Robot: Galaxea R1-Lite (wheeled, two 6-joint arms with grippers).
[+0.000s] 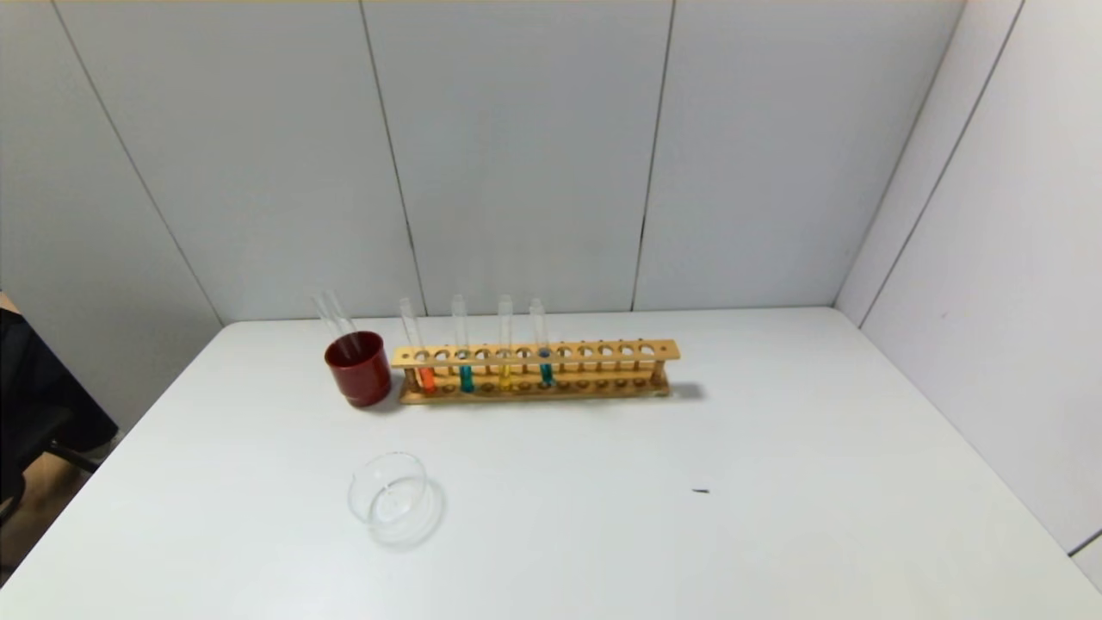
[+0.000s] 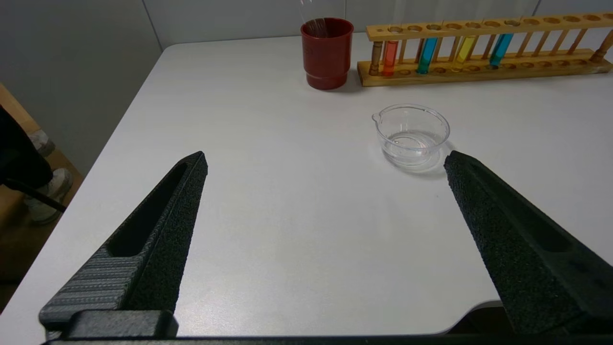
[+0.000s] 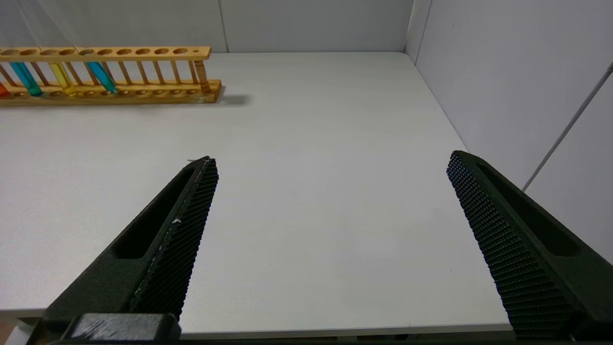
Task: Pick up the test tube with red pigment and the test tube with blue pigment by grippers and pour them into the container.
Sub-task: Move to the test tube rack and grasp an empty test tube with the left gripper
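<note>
The red-pigment test tube [image 1: 425, 377] stands at the left end of a wooden rack [image 1: 603, 351]; it also shows in the left wrist view [image 2: 390, 56]. Two blue-teal tubes stand in the rack [image 1: 466, 377] [image 1: 546, 372], with a yellow-liquid tube [image 1: 505, 374] between them. The clear glass container [image 1: 389, 497] sits on the table in front of the rack and shows in the left wrist view [image 2: 412, 135]. My left gripper [image 2: 325, 160] is open and empty over the table's near left edge. My right gripper [image 3: 330, 160] is open and empty over the near right edge. Neither gripper shows in the head view.
A dark red cup [image 1: 358, 368] holding clear empty tubes stands left of the rack. The white table [image 1: 775, 482] is walled by grey panels behind and on the right. A small dark speck [image 1: 701, 491] lies on the table.
</note>
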